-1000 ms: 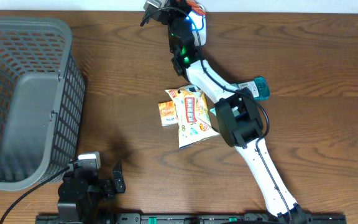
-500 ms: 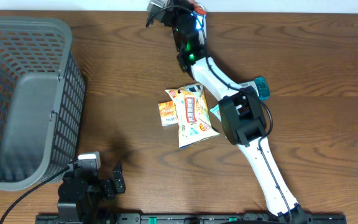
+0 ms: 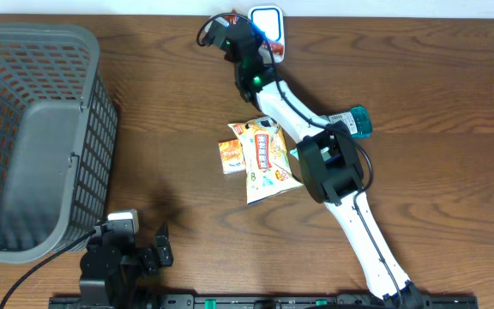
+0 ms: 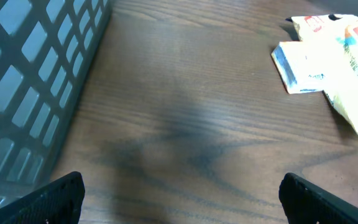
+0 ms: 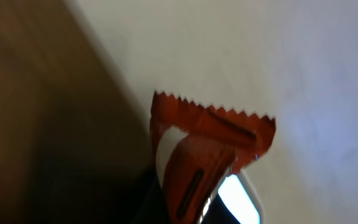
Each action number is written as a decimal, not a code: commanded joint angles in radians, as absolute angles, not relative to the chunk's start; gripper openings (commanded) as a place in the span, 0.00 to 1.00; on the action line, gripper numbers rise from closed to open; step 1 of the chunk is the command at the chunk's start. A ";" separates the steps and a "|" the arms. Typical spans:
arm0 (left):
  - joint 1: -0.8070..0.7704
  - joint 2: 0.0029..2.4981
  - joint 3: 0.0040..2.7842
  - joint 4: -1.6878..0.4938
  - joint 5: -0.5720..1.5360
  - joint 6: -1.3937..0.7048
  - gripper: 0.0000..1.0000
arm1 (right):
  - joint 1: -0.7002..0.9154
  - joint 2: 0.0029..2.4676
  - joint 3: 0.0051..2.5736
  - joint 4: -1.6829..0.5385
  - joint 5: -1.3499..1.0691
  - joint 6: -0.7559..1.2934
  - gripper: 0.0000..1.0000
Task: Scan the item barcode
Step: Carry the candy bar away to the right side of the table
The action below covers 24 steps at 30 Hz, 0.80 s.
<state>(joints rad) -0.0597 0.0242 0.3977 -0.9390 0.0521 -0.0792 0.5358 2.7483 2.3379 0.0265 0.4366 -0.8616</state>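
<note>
The grey basket (image 3: pixel 101 112) shows me only its bare floor. My right gripper (image 3: pixel 247 39) is clamped tight on the red packet (image 5: pixel 204 149) (serrated edge up in the wrist view), close beside the white scanner (image 3: pixel 266 19). My left gripper (image 4: pixel 182 199) gapes wide, holding nothing.

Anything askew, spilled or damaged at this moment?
Nothing stands out. The right gripper holds a red packet, intact, by the scanner. The snack bags overlap loosely mid-table, unspilled, and the basket stands upright.
</note>
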 commanded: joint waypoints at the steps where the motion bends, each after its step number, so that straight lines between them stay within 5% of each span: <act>1: -0.056 0.023 0.393 -0.942 0.043 -0.088 1.00 | 0.542 2.548 2.354 -0.138 0.499 -0.638 0.01; 13: -0.056 0.023 0.393 -0.942 0.044 -0.088 1.00 | 0.407 2.178 2.354 -0.921 0.523 0.099 0.01; 19: -0.056 0.023 0.393 -0.942 0.044 -0.088 1.00 | 0.175 2.173 2.341 -1.262 0.551 0.377 0.01; 24: -0.056 0.023 0.393 -0.942 0.044 -0.088 1.00 | -0.075 2.190 2.236 -1.270 0.551 0.479 0.01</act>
